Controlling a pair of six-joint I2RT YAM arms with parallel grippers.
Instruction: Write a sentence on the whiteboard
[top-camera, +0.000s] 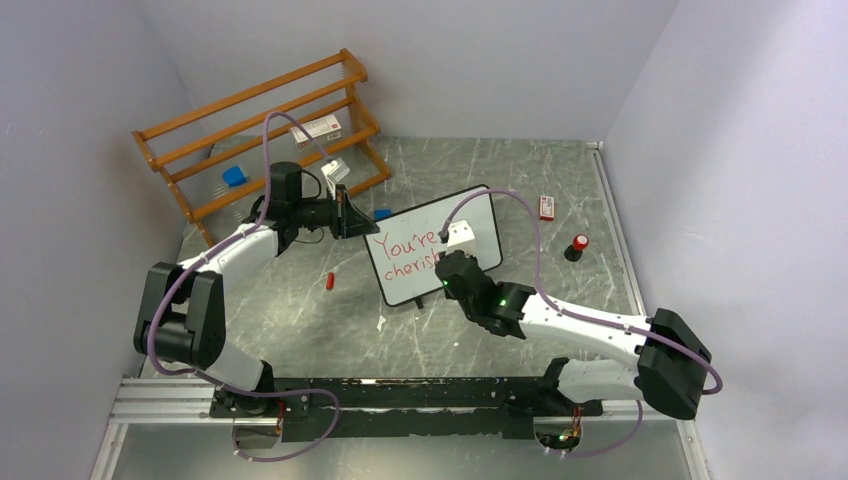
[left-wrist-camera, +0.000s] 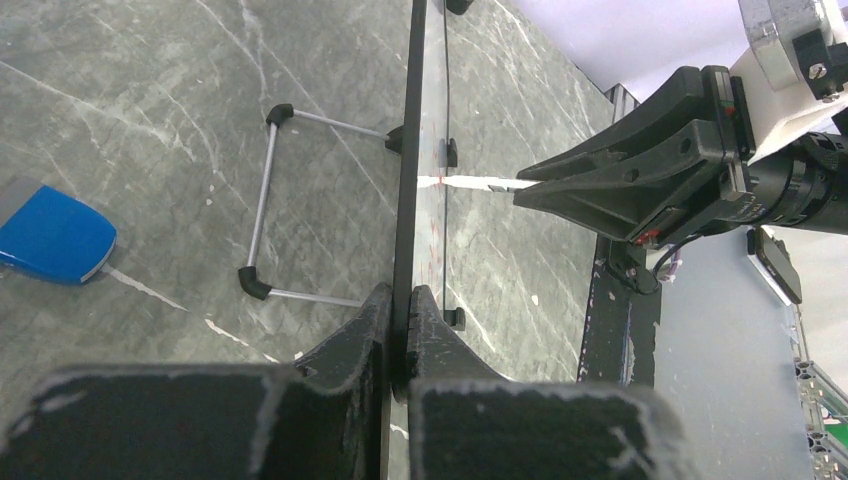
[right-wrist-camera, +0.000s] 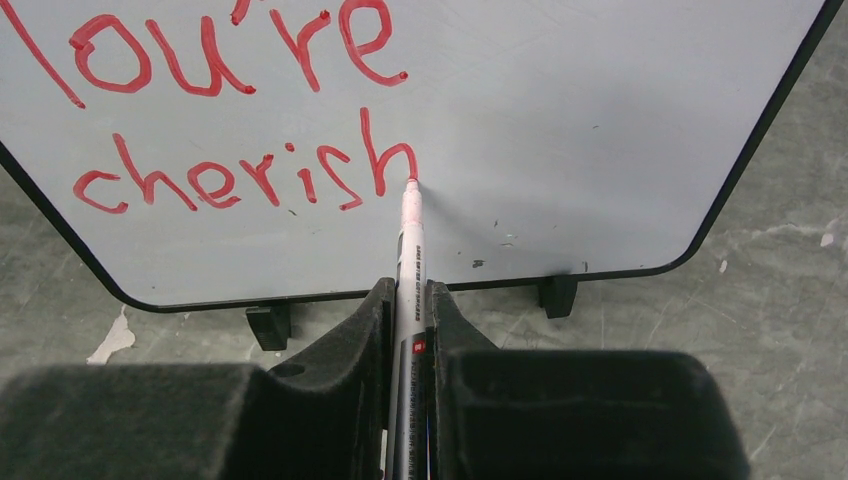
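Note:
The whiteboard (top-camera: 480, 215) stands tilted at mid-table. It also shows in the right wrist view (right-wrist-camera: 560, 130), and edge-on in the left wrist view (left-wrist-camera: 410, 150). Red lettering (right-wrist-camera: 250, 110) on it reads "You're" and below "cherish". My left gripper (left-wrist-camera: 404, 310) is shut on the board's black frame at its left edge. My right gripper (right-wrist-camera: 408, 300) is shut on a white marker (right-wrist-camera: 408, 250), whose red tip touches the board at the foot of the "h". In the top view the right gripper (top-camera: 455, 262) covers part of the board's lower right.
A wooden rack (top-camera: 260, 120) stands at the back left. A blue eraser (left-wrist-camera: 50, 238) lies behind the board. A red marker cap (top-camera: 330, 282) lies left of the board. A small red-white box (top-camera: 546, 207) and a red-topped object (top-camera: 578, 246) lie to the right.

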